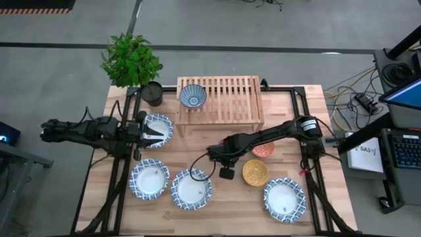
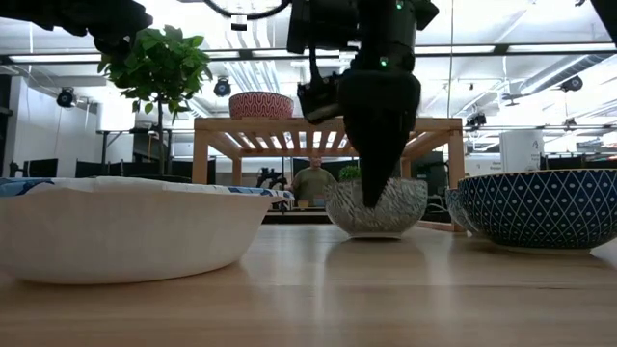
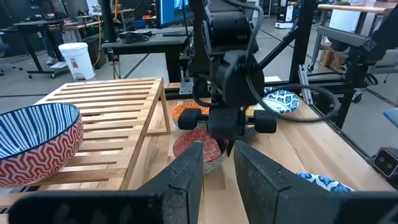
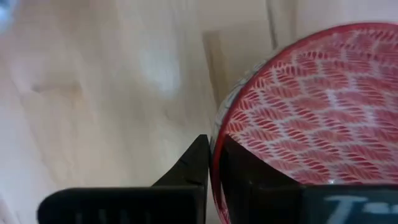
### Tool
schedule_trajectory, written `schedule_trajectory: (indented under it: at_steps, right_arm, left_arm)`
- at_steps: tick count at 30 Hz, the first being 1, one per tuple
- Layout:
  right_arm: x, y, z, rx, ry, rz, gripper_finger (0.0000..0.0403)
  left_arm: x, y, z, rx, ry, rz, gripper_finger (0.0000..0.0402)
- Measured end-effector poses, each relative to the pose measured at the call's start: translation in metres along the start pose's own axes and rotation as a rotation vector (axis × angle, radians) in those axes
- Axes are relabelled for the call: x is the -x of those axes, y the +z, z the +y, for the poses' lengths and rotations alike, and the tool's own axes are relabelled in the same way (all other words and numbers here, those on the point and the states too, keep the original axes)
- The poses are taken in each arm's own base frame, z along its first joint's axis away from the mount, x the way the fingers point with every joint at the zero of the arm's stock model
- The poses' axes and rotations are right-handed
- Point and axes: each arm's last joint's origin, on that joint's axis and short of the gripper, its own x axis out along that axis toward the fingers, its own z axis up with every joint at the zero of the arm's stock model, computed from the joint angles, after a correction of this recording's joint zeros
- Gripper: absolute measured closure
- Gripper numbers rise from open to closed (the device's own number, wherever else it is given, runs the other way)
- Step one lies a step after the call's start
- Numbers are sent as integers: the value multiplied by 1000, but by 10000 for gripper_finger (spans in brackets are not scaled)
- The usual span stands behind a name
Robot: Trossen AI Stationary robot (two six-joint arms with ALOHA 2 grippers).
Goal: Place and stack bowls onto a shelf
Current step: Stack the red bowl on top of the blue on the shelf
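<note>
A small bowl, grey-patterned outside [image 2: 376, 210] and red-patterned inside [image 4: 311, 106], stands in front of the light-wood shelf [image 1: 220, 99]; it also shows in the left wrist view [image 3: 198, 148]. My right gripper [image 1: 216, 157] points down at it, shut on its rim. A second small bowl [image 1: 193, 96], blue inside and red-patterned outside, sits on the shelf's left end. My left gripper [image 1: 154, 135] is only slightly open and empty over a wide blue-rimmed bowl [image 1: 158, 128] at the table's left; its fingers also show in the left wrist view [image 3: 217, 177]. My right gripper [image 4: 214, 165] pinches the small bowl's rim [image 4: 219, 134], one finger outside the wall and one inside the hollow. The fingers come from above, pointing down [image 2: 376, 188]. The bowl stays upright, and its base seems to rest on the table.
An orange bowl [image 1: 263, 150] and a yellow bowl [image 1: 255, 172] sit right of the held bowl. Wide blue-rimmed bowls lie along the near side [image 1: 150, 179], [image 1: 191, 189], [image 1: 284, 199]. A dark plant pot [image 1: 152, 92] stands left of the shelf.
</note>
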Motion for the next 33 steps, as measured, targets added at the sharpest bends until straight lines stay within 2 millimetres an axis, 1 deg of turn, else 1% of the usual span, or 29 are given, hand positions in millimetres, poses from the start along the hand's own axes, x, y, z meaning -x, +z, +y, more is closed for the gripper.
schedule_trajectory:
  at_steps: [5, 12, 14, 19, 24, 27, 30, 33]
  right_arm:
    - [9, -1, 0, -10, 14, -14, 388]
    - [34, -2, 1, -1, 35, -74, 389]
    - [45, 2, 2, 14, 49, -115, 390]
    - [82, 16, 8, 84, 82, -241, 390]
    - [121, 31, 14, 183, 104, -376, 390]
    - [140, 36, 15, 245, 102, -440, 390]
    - [159, 41, 14, 339, 60, -514, 390]
    - [177, 45, 13, 469, -46, -587, 390]
  left_arm:
    - [0, 0, 0, -6, 0, 0, 327]
    - [0, 0, 0, -8, 0, 0, 327]
    - [0, 0, 0, -8, 0, 0, 327]
    - [0, 0, 0, -8, 0, 0, 327]
    - [0, 0, 0, -8, 0, 0, 327]
    - [0, 0, 0, -8, 0, 0, 327]
    - [0, 0, 0, -8, 0, 0, 327]
    - [0, 0, 0, -8, 0, 0, 327]
